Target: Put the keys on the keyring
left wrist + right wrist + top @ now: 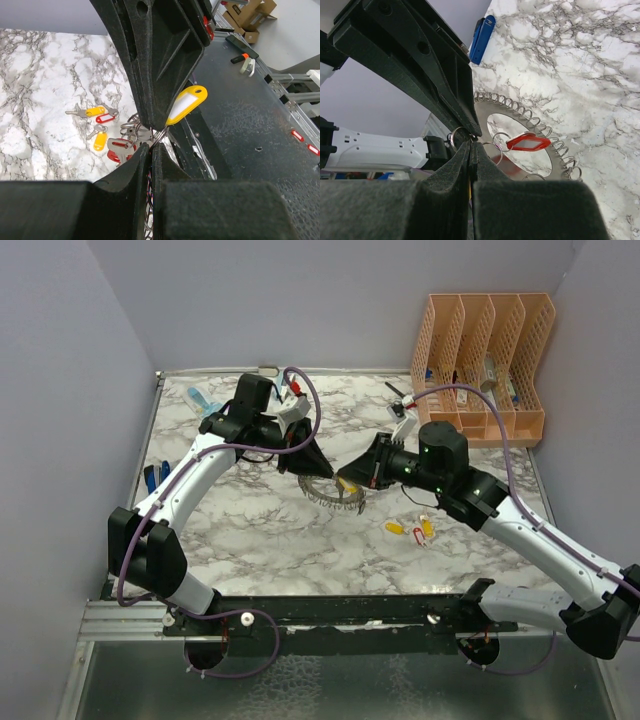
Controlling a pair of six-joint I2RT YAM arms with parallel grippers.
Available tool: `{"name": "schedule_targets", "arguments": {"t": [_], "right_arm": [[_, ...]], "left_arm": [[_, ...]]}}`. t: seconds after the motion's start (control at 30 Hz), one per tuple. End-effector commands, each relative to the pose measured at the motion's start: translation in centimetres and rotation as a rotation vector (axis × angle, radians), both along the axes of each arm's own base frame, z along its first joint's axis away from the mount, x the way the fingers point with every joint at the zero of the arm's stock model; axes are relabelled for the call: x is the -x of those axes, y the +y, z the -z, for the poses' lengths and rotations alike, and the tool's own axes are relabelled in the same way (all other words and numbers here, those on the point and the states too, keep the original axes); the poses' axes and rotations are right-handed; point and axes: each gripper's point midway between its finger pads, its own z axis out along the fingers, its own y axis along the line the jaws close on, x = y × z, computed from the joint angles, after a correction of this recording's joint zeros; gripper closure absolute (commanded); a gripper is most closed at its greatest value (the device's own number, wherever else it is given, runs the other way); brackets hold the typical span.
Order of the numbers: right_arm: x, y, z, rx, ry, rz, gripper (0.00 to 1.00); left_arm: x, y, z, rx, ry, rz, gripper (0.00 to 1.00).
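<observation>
The grey keyring (335, 498) with its coiled rim is held above the table's middle, between both grippers. My left gripper (318, 468) is shut on the keyring's rim wire (159, 136). My right gripper (347, 477) is shut on a yellow-tagged key (187, 102) right at the ring's edge, its fingertips meeting the left ones (470, 142). A red-tagged key (527, 142) hangs on the keyring (555, 150). Loose yellow and red keys (410, 528) lie on the marble to the right, and also show in the left wrist view (97, 112).
An orange file organiser (480, 365) stands at the back right. A black pen (395, 390) lies to the left of it. Blue items lie at the left edge (155, 475) and back left (200, 398). Grey walls enclose the table.
</observation>
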Motion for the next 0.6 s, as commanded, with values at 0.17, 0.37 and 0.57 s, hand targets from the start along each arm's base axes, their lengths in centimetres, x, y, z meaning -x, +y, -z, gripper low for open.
{"name": "schedule_targets", "arguments": {"t": [0.17, 0.37, 0.57], "right_arm": [[0.8, -0.8, -0.5, -0.008, 0.012, 0.02, 0.99], [1.0, -0.7, -0.8, -0.023, 0.03, 0.019, 0.99], [1.1, -0.4, -1.3, -0.05, 0.05, 0.015, 0.99]], "left_arm": [[0.9, 0.1, -1.8, 0.059, -0.084, 0.034, 1.0], [0.5, 0.0, -0.7, 0.025, -0.114, 0.0, 1.0], [0.6, -0.3, 0.3, -0.017, -0.179, -0.016, 1.0]]}}
